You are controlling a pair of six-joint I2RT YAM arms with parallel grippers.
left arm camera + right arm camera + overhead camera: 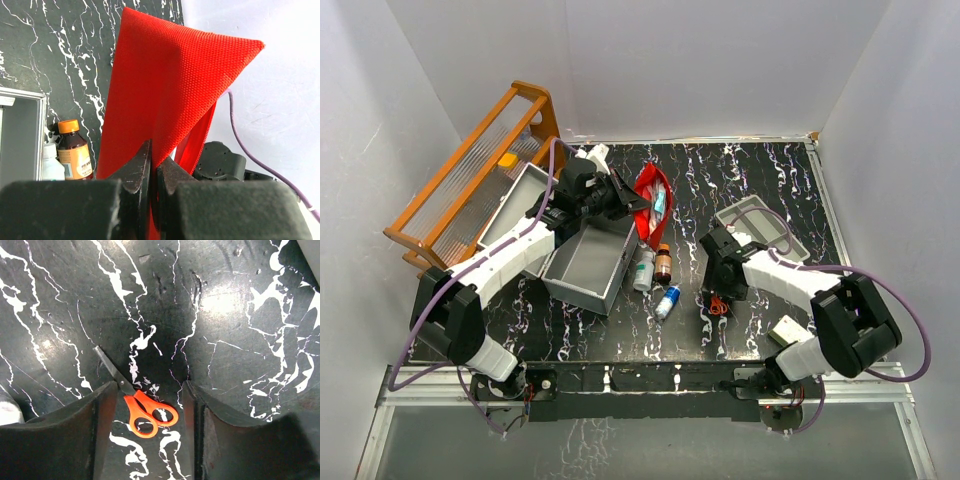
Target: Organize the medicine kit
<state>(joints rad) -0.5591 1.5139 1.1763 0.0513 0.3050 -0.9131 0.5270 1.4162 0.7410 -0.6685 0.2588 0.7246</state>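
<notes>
The medicine kit (582,268), a light-grey hard box, lies open left of centre with its lid (516,196) swung back. My left gripper (635,205) is shut on the edge of a red fabric pouch (653,197) and holds it up beside the kit. In the left wrist view the pouch (170,85) rises from between my closed left gripper (154,165). My right gripper (149,386) hangs open over orange-handled scissors (145,414) lying flat on the table. The scissors' handles sit between the fingers and the blade (107,364) points away to the left. From above the scissors (718,304) peek out under that gripper (720,288).
A brown bottle with an orange cap (663,263), a white bottle (643,270) and a small blue-capped bottle (667,301) stand or lie right of the kit. A shallow grey tray (760,224) is at the right. An orange rack (470,180) stands far left. A small white box (787,329) lies near the right arm.
</notes>
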